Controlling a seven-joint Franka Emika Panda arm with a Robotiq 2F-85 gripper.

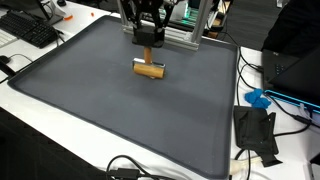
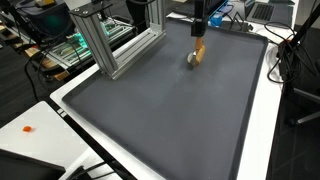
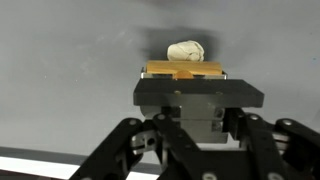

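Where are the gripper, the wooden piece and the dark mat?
gripper (image 1: 148, 44), an exterior view, between its fingertips.
wooden piece (image 1: 150, 69), an exterior view, middle of its lower bar.
dark mat (image 1: 110, 115), an exterior view, bare middle.

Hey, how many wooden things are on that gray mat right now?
1. A wooden piece lies near one edge of the mat, directly under the pincer. The pincer covers part of it, so something small could be hidden there.
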